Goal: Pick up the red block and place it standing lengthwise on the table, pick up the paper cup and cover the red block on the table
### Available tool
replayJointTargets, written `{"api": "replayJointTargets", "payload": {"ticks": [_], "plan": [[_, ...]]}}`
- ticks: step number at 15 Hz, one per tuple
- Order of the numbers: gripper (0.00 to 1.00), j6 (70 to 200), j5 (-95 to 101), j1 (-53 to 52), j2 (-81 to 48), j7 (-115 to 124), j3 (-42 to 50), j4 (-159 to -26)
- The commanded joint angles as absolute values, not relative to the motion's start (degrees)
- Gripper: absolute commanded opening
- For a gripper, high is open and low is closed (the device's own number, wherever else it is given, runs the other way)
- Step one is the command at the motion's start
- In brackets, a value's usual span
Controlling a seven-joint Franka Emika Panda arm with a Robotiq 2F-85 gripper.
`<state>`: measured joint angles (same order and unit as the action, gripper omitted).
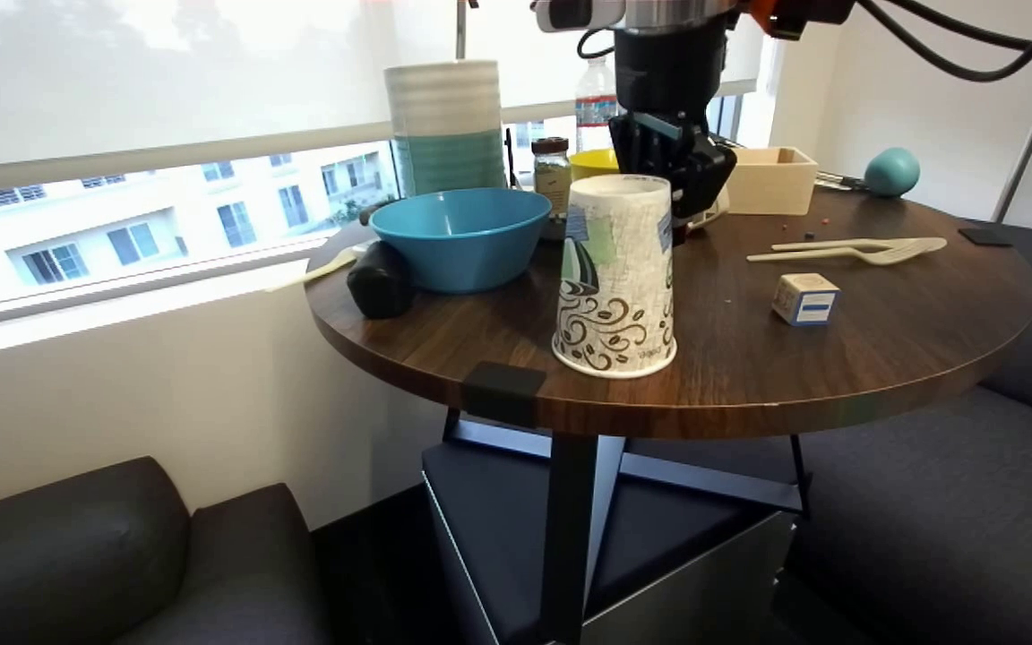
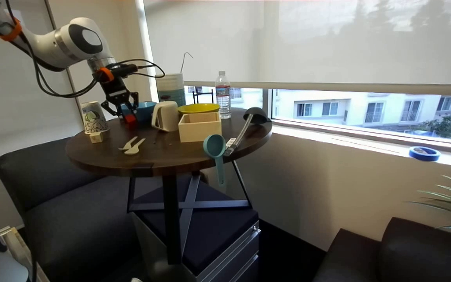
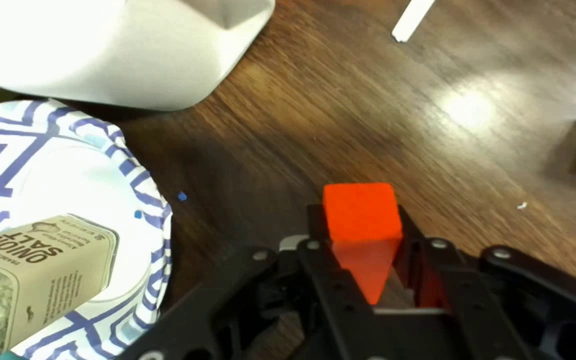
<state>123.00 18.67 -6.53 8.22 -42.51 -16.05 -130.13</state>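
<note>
In an exterior view, the paper cup [image 1: 616,278] stands inverted just inside the near edge of the table [image 1: 740,363], open wood running past the small cube [image 1: 805,298] to the right edge. Behind it, the gripper [image 3: 363,227] pinches the red block [image 3: 363,212]; whether that touches the table is unclear.

Bright glare on the table [image 3: 348,120]
</note>
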Motion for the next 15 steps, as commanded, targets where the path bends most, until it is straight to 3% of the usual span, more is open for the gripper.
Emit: {"api": "replayJointTargets", "payload": {"ticks": [1,13,14,15], "plan": [[0.08,115.8,24.4,-9.2,1.2,-40.0,-15.4,-122.6],[0.08,95.5,30.8,-12.9,-10.7,-41.9,-15.1,-108.9],[0.08,93.3,28.3,-11.9,0.2,-44.5,-14.9,-117.3],[0.08,91.4,28.3,-11.8,0.6,-44.7,-14.9,-117.8]]}}
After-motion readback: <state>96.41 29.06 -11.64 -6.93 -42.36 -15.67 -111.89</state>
